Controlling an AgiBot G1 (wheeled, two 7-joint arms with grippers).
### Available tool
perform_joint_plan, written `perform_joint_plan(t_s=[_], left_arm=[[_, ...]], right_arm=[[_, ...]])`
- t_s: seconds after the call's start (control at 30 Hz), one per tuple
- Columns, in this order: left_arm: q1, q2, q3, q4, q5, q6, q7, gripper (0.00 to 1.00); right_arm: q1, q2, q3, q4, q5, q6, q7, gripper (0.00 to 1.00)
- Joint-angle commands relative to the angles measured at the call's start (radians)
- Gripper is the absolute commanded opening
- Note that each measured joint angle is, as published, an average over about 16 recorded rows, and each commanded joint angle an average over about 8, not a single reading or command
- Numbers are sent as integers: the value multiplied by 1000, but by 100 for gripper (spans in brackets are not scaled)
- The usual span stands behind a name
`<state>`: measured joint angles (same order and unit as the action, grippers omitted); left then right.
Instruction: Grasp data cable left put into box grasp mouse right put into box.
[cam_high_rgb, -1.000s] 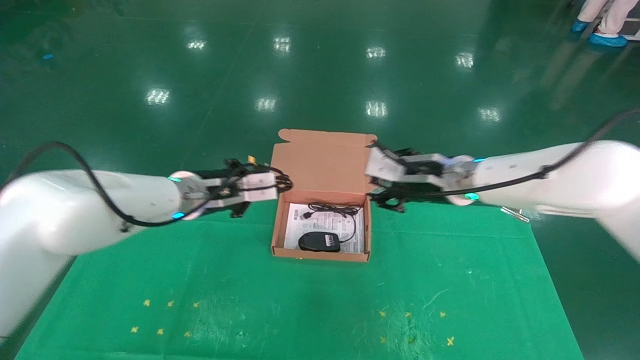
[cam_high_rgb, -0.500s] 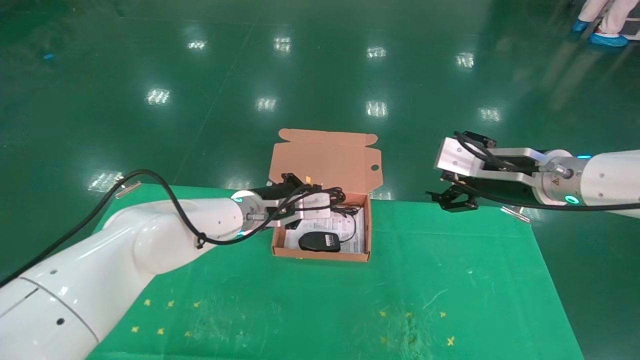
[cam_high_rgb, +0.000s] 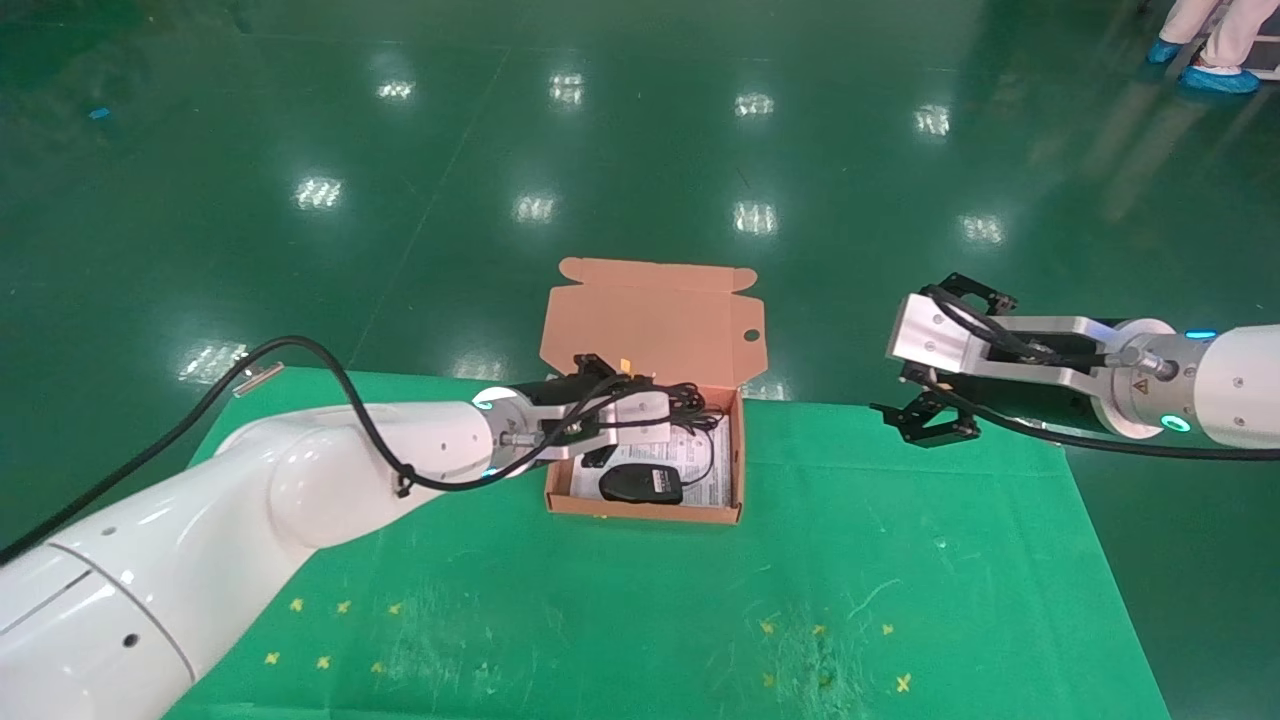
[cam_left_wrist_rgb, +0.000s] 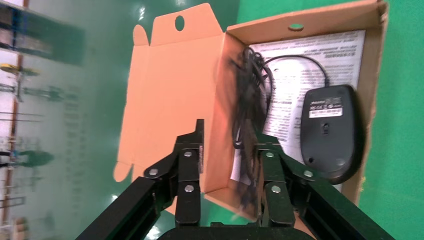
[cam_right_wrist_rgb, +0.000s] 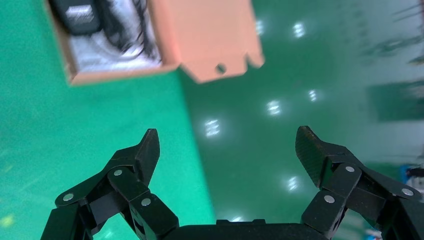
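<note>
A: So where's the left pincer (cam_left_wrist_rgb: 227, 137) at?

B: Reaching over the box's (cam_high_rgb: 640, 512) left wall, at the back left corner. Wrist view shows the fingers (cam_left_wrist_rgb: 267, 172) spread, one outside the back wall, one inside. The cable (cam_left_wrist_rgb: 248, 107) is a blurry dark bundle running along the inside of the back wall, right by the inner finger. Can't tell if it's touching.

A: And the mouse (cam_high_rgb: 641, 484)?

B: In the box, front middle, on the white sheet (cam_high_rgb: 700, 455), cord curling behind it. Lid (cam_high_rgb: 650, 320) stands open at the back.

A: Right side?

B: Right pincer (cam_high_rgb: 925, 418) hangs over the tabletop's (cam_high_rgb: 620, 610) far right edge, well apart from the box, spread wide, nothing in it.
</note>
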<state>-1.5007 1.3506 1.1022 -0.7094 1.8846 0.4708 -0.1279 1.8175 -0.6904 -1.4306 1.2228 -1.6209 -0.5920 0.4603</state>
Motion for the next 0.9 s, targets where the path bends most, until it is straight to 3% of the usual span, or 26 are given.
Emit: perform_joint_plan(t_s=[0.03, 0.9], left_arm=[[1, -10, -1, -11, -2, 6, -4, 100], [-138, -94, -53, -75, 84, -39, -124, 100]], right_arm=[[-1, -1, 0, -2, 2, 0, -1, 100], [135, -81, 37, -66, -88, 26, -55, 100]])
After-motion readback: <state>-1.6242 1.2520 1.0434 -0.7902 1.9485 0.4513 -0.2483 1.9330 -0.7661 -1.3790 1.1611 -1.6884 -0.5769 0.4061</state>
